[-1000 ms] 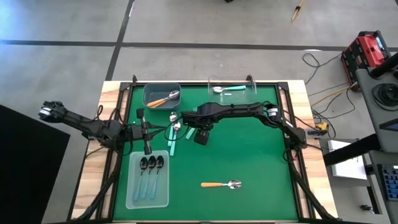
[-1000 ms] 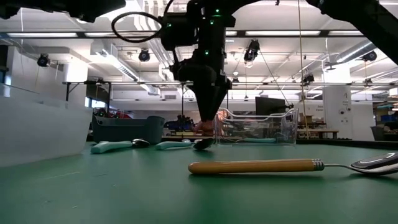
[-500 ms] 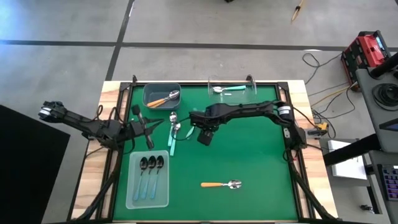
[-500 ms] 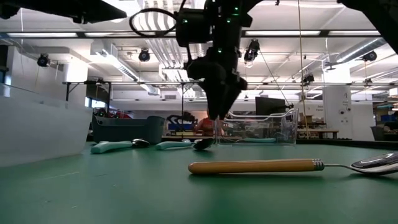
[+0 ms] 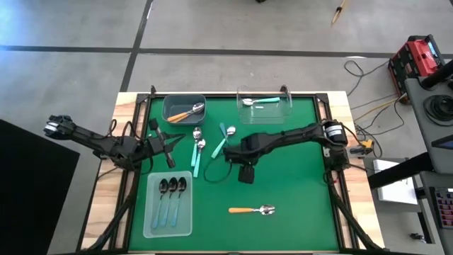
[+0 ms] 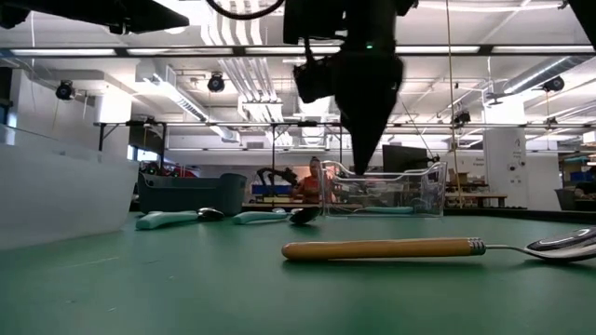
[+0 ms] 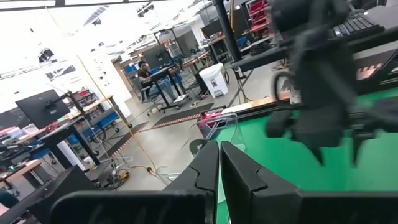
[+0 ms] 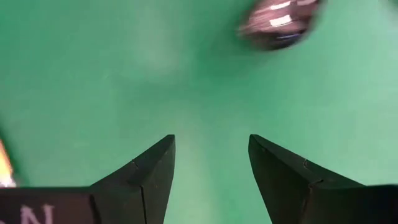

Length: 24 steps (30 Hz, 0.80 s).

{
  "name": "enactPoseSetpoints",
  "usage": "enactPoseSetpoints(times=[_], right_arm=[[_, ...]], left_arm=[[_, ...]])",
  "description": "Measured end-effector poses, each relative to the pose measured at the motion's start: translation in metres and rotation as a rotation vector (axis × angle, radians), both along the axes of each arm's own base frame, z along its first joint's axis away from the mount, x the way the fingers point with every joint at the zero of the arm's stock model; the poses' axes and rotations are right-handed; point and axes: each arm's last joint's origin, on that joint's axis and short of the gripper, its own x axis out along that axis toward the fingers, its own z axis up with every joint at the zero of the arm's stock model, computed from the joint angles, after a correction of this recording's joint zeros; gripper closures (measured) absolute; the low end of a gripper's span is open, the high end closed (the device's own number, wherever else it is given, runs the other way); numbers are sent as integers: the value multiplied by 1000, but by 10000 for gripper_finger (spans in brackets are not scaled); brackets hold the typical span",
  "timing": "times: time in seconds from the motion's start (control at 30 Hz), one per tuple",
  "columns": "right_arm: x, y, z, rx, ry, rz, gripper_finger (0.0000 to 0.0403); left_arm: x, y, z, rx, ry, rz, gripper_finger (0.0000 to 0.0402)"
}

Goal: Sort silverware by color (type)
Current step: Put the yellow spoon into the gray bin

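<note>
The right gripper (image 5: 225,151) hovers, fingers apart, beside three teal-handled spoons (image 5: 197,157) — the left gripper (image 5: 172,164), pinched shut, waits nearby.

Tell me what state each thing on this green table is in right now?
Left gripper: shut, empty, waiting by the left edge.
Right gripper: open, empty, above the mat.
Grey rectangular bin: holds two orange-handled spoons.
Clear plastic box: holds a teal-handled spoon.
Pale translucent tray: holds three dark-bowled spoons.
Orange-handled silver spoon: lying loose.
Three teal-handled spoons: lying loose.
</note>
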Motion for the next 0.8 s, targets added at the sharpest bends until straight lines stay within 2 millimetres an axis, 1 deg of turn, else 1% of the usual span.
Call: enactPoseSetpoints(times=[0.17, 0.27, 0.43, 0.63, 0.8], right_arm=[[-7, 32, -9, -12, 30, 130, 207], [-10, 54, -9, -17, 25, 228, 207], [-18, 88, -9, -16, 18, 323, 207], [-29, 126, -9, -5, 2, 351, 207], [-36, 150, -9, -25, -38, 292, 207]], left_arm=[[0, 0, 0, -8, -3, 0, 401], [0, 0, 0, -9, -4, 0, 401], [0, 0, 0, -9, -4, 0, 401], [0, 0, 0, -10, -5, -1, 401], [0, 0, 0, -33, -15, -2, 401]])
